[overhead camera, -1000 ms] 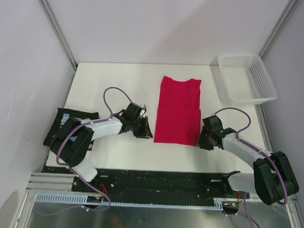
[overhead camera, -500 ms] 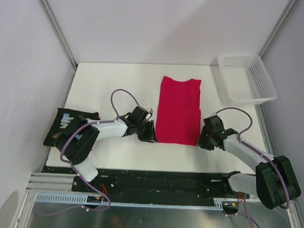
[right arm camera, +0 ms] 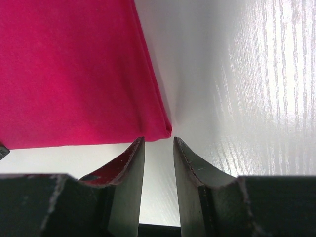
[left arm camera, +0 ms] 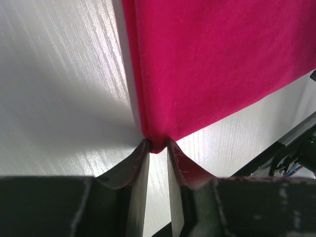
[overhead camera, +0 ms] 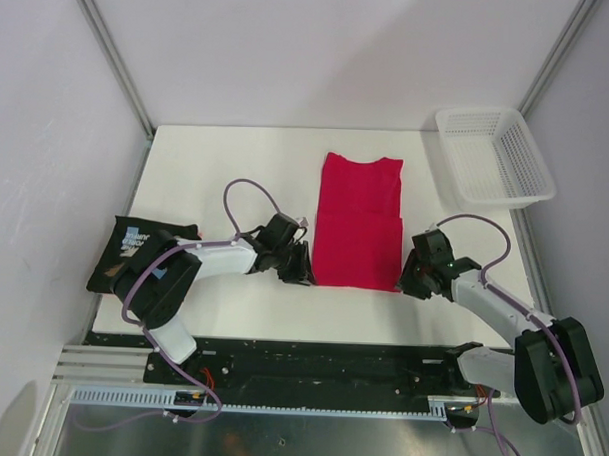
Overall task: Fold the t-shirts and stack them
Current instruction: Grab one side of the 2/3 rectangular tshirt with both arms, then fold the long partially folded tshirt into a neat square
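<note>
The crimson-pink t-shirt lies folded into a long rectangle in the middle of the white table. My left gripper is at its near left corner. In the left wrist view that corner sits pinched between the fingertips of the left gripper. My right gripper is at the near right corner. There the right gripper stands narrowly open, with the shirt's corner just beyond its tips, not between them. The black t-shirt lies bunched at the table's left edge, partly under my left arm.
A white mesh basket stands at the far right corner, partly over the table's edge. The table's bare white top stretches left of the crimson shirt. Metal frame posts run along both back corners.
My left gripper has slid right to the crimson shirt's near left corner and narrowed onto it. The right gripper has shifted slightly at the near right corner. The shirt has not moved.
</note>
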